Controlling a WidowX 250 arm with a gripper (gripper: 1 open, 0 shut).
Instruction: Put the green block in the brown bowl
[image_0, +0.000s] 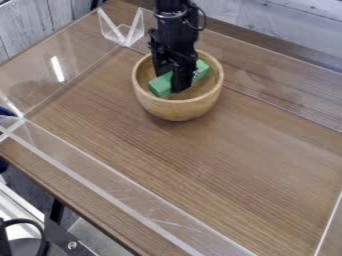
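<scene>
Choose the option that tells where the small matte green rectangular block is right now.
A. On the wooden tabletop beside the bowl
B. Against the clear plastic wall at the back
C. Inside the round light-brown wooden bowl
C: the small matte green rectangular block sits within the rim of the round light-brown wooden bowl, under the black gripper.

The black arm is reaching in from the top edge, its wrist pointing straight down, and the pincer is clamping tight, fingers pressed on the green block.

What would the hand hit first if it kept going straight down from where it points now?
The green block: the hand is shut on it inside the brown bowl. Below the block is likely the bowl's floor, though depth is unclear.
</scene>
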